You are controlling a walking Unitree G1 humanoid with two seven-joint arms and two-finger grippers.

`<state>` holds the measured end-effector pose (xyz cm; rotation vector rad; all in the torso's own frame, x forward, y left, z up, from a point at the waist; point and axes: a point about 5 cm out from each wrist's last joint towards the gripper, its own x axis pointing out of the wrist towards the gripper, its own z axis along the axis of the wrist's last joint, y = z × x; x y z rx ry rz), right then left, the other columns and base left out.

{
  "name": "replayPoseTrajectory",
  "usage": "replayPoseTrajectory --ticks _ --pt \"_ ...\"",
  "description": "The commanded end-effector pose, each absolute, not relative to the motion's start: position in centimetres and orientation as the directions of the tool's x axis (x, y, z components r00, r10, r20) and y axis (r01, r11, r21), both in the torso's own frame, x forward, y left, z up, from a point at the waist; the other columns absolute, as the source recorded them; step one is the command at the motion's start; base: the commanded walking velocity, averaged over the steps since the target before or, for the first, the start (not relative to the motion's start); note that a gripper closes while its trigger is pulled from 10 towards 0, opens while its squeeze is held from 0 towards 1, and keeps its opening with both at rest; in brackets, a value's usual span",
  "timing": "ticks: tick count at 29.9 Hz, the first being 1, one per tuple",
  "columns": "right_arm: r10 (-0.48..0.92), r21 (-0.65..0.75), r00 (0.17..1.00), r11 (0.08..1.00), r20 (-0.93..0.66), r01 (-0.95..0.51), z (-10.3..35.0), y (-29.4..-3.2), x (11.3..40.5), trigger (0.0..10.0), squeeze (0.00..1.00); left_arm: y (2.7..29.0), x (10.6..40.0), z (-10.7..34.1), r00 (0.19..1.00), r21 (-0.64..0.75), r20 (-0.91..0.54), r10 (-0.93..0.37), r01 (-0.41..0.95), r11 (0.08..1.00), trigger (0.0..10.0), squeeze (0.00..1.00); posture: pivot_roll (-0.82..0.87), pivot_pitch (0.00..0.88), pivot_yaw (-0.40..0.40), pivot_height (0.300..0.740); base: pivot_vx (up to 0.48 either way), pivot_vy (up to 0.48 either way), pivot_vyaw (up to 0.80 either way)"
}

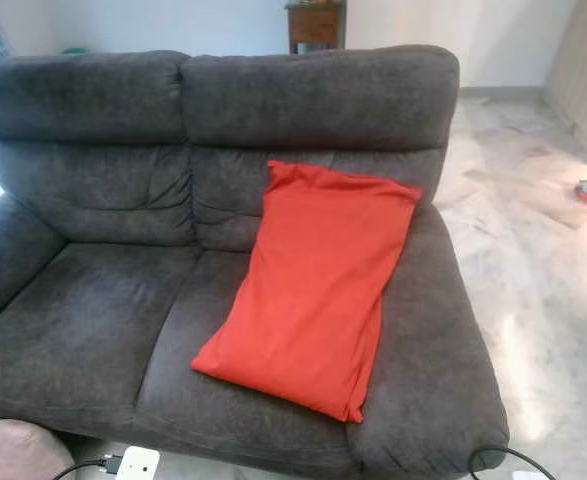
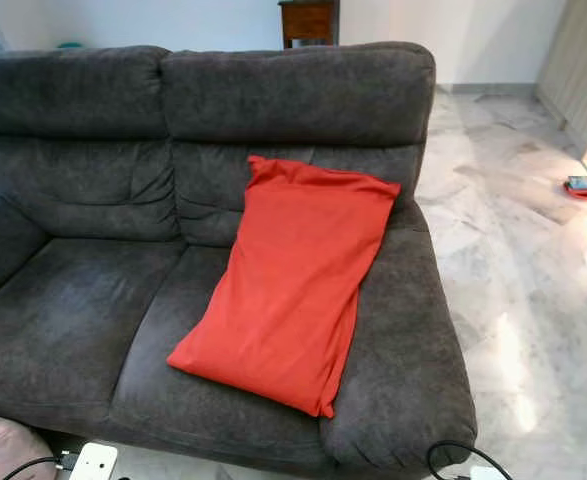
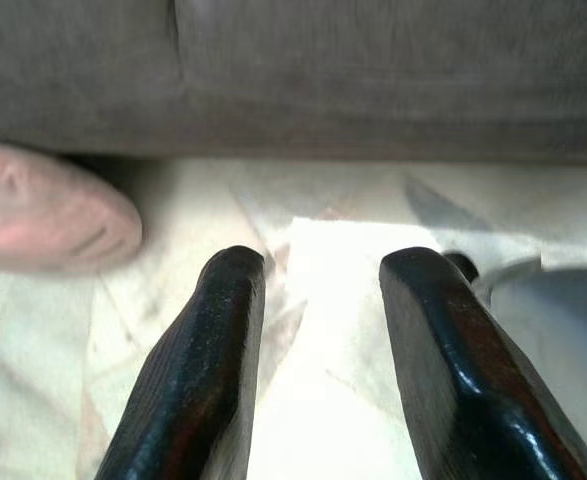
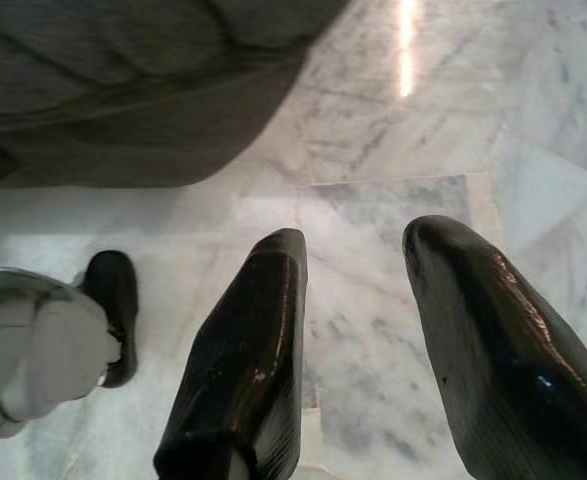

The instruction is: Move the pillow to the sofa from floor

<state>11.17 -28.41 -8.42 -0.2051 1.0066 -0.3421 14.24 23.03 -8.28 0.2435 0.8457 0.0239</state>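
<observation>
Red fabric pillow point(image 1: 308, 285): one, lying on the dark grey two-seat upholstered sofa point(image 1: 93, 300).
It rests slanted on the robot's-right seat cushion, top edge against the backrest, long side along the armrest. One pink rounded cushion point(image 3: 43, 205) sits on the marble floor point(image 1: 543, 290) by the sofa base. Left gripper point(image 3: 318, 275) and right gripper point(image 4: 358, 255) each hang over the floor, fingers parted, holding nothing.

Left hand point(image 3: 321, 262) and right hand point(image 4: 358, 235), fingers apart, empty.
</observation>
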Motion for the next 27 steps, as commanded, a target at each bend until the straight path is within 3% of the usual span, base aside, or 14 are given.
replayPoseTrajectory --ticks 1,7,27 --pt "-0.354 -0.314 0.479 0.935 -0.803 0.165 -8.7 -27.9 11.0 10.0 0.0 23.4 14.1 -8.3 0.659 0.23 -0.739 0.139 0.053 0.972 10.0 0.0 -0.07 0.0 0.062 0.74 0.0 0.0 0.0" --pt "-0.299 -0.263 0.5 0.954 -0.813 0.144 -9.0 -26.5 11.8 10.0 0.0 22.6 15.0 -8.3 0.662 0.21 -0.739 0.126 0.048 0.977 10.0 0.0 -0.08 0.0 0.065 0.74 0.0 0.0 0.0" --pt "-0.253 -0.2 0.541 0.967 -0.802 0.156 -8.9 -25.3 12.9 10.0 0.0 22.4 15.1 -8.5 0.658 0.196 -0.744 0.119 0.044 0.98 10.0 0.0 -0.07 0.0 0.072 0.74 0.0 0.288 0.0"
